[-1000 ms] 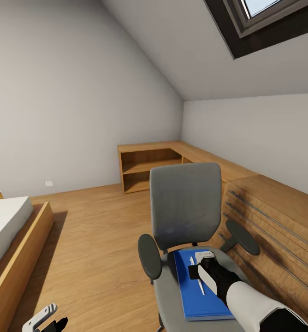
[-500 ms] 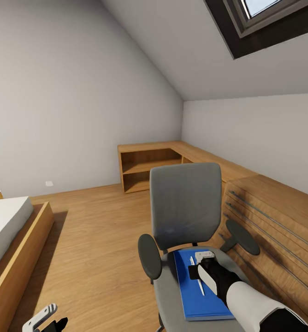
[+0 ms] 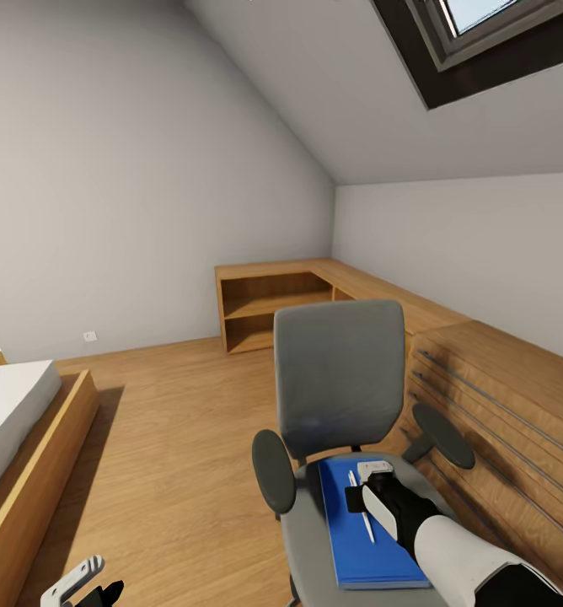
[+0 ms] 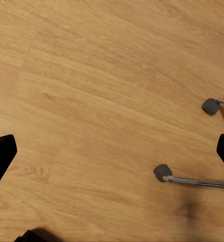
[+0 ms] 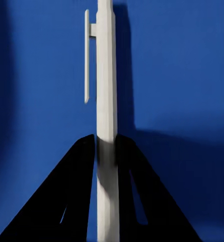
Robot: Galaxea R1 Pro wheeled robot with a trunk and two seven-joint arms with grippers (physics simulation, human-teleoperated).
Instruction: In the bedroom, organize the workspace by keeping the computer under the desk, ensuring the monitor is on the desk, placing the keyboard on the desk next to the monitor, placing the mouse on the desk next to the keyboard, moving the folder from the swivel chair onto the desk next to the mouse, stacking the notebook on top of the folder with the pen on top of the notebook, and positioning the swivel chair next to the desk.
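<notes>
- Right arm (image 3: 458, 552): glossy white forearm shell, black wrist section, pale grey block at the tip.
- Right gripper (image 5: 106, 146): 2 flat black triangular fingers.
- Left gripper (image 3: 83, 583): light grey and black.

A low wooden corner shelf unit (image 3: 273, 308) stands against the grey walls. A light wooden dresser with long bar handles (image 3: 501, 405) runs beside it; a wood-framed bed (image 3: 20, 438) sits across the plank floor (image 3: 172, 438).
</notes>
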